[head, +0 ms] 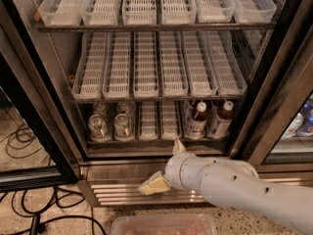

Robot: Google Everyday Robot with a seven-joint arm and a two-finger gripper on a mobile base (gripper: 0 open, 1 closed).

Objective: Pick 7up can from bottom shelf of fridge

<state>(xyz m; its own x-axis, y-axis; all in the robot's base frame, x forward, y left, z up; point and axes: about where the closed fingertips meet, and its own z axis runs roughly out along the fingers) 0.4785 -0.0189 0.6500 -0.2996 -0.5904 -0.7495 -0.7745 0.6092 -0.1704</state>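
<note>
The fridge point(29, 106) stands open in front of me. On its bottom shelf point(156, 140), several 7up cans stand in the two left lanes, the front two being one can point(98, 127) and another point(123, 126) beside it. My gripper point(166, 166) is open and empty. It hangs in front of the base grille point(112, 192), below the shelf and to the right of the cans. One cream fingertip point(154, 184) points down-left and the other point(179, 146) points up toward the shelf edge.
Two brown bottles with white caps point(197, 119) point(220, 118) stand at the shelf's right. The two upper racks point(156, 72) hold bare white lanes. Black cables point(24, 219) lie on the floor at left. A plastic tray point(164, 225) sits at the bottom edge.
</note>
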